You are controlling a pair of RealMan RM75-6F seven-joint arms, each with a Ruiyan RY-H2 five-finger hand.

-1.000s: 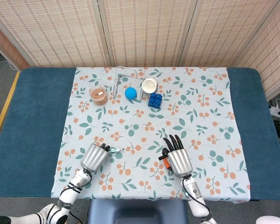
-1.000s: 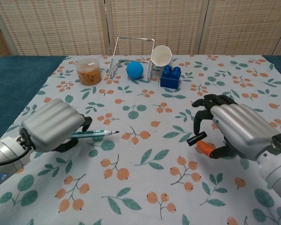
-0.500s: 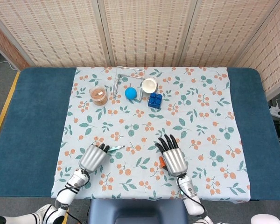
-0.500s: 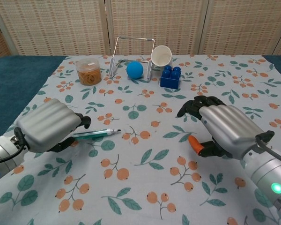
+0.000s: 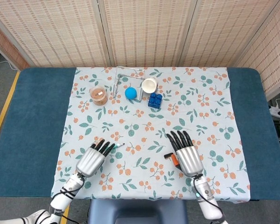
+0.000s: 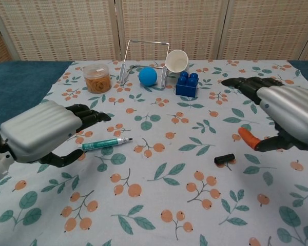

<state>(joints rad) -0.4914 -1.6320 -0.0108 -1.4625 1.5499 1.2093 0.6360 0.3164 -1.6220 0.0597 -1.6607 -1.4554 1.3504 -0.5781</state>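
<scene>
Near the cloth's six o'clock edge, both hands, left hand (image 6: 38, 130) and right hand (image 6: 290, 115), hover with fingers spread and empty, green pen (image 6: 106, 144) uncapped, its black cap (image 6: 225, 159) lying apart at three o'clock.

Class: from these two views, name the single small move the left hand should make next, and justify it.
Probably raise the open left hand further and draw it back from the green pen: the hand hovers open just beside it, and the pen lies free on the tablecloth.
</scene>
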